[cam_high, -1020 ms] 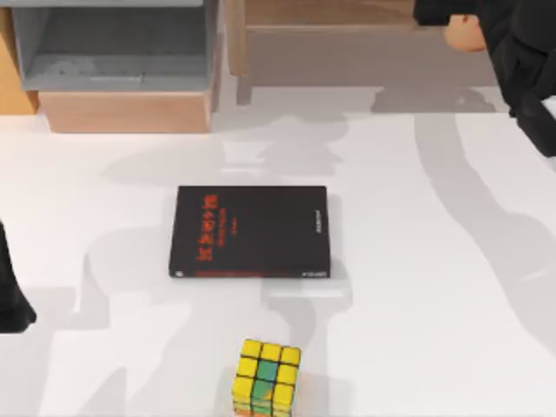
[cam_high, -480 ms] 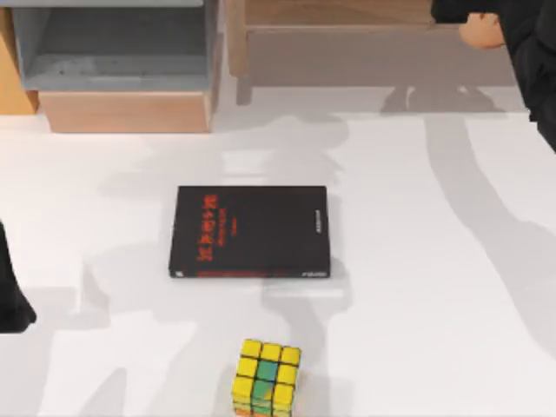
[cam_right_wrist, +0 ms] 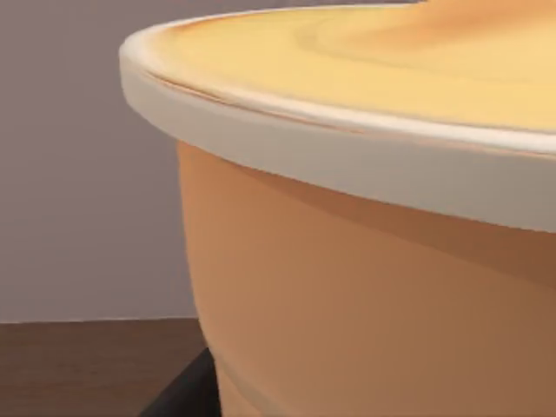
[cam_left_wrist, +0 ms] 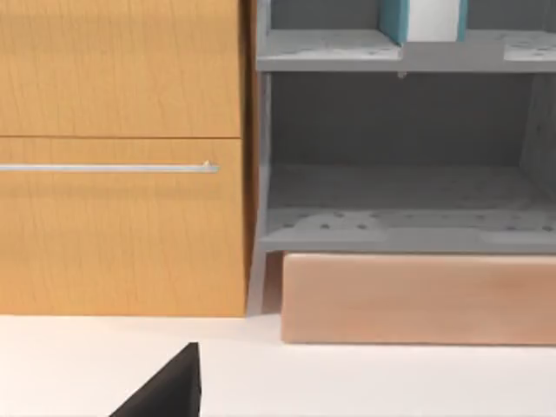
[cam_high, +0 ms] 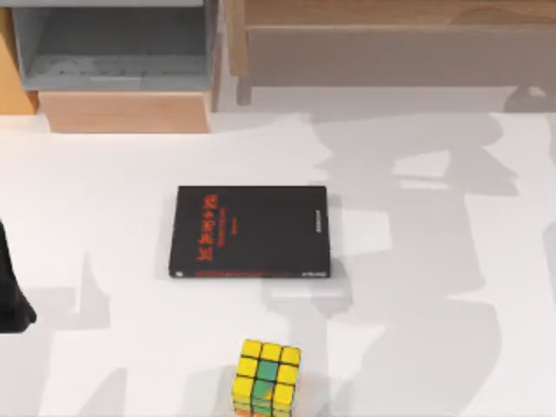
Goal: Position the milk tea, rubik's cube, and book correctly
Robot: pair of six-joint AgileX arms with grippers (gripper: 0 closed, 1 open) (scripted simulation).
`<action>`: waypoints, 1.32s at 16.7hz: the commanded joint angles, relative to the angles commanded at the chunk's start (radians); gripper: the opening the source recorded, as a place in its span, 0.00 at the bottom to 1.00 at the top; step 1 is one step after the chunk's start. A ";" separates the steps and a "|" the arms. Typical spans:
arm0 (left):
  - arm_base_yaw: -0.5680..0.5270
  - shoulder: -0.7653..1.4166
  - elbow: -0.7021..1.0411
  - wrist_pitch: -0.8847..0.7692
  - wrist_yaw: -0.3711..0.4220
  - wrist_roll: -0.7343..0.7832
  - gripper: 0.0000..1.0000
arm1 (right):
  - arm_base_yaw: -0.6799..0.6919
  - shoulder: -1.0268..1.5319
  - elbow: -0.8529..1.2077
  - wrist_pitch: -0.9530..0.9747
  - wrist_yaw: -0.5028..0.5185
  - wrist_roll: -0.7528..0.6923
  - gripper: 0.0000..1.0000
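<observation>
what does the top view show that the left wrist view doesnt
Top view: the black book lying flat mid-table, the rubik's cube below it near the picture's bottom edge, and the parked left arm at the table's left edge. Left wrist view: the book standing upright on the upper shelf, and a wooden cabinet door with a bar handle. Both: the grey shelf unit, its wooden base block and the white table.

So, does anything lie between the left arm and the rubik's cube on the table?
Nothing visible does. From the left arm at the table's left edge to the rubik's cube near the top view's bottom edge there is bare white table. The black book lies farther back, off that path.
</observation>
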 joint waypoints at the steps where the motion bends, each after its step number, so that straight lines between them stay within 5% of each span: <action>1: 0.000 0.000 0.000 0.000 0.000 0.000 1.00 | -0.066 0.018 -0.009 0.032 -0.059 0.000 0.00; 5: 0.000 0.000 0.000 0.000 0.000 0.000 1.00 | -0.285 0.139 -0.024 0.140 -0.288 0.005 0.00; 10: 0.000 0.000 0.000 0.000 0.000 0.000 1.00 | -0.396 0.325 0.003 0.214 -0.483 0.007 0.00; 22: 0.000 0.000 0.000 0.000 0.000 0.000 1.00 | -0.407 0.417 0.003 0.292 -0.506 0.006 0.00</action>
